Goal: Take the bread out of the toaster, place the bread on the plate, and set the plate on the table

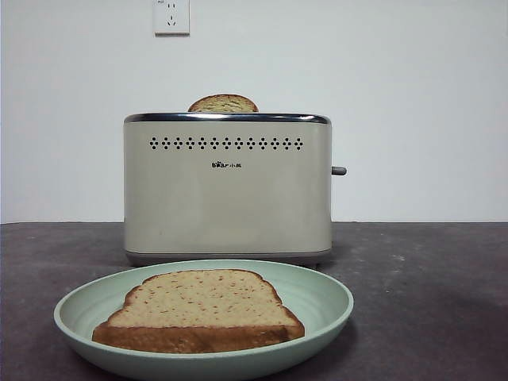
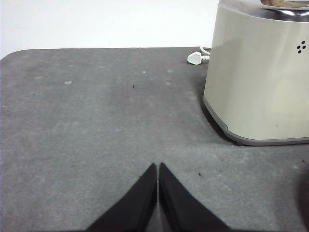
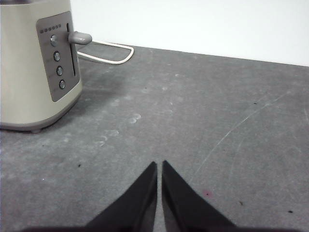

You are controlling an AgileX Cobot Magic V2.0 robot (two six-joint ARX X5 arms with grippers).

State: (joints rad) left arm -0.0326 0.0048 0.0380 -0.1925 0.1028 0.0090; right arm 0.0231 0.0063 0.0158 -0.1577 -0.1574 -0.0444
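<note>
The cream toaster stands mid-table. A slice of bread pokes out of its top slot. A second bread slice lies flat on the mint-green plate, which rests on the table in front of the toaster. My left gripper is shut and empty, low over the table beside one end of the toaster. My right gripper is shut and empty, low over the table beside the toaster's control end. Neither gripper shows in the front view.
A white plug and cord lie behind the toaster. The lever knob sticks out of the toaster's control end. A wall socket is on the white wall behind.
</note>
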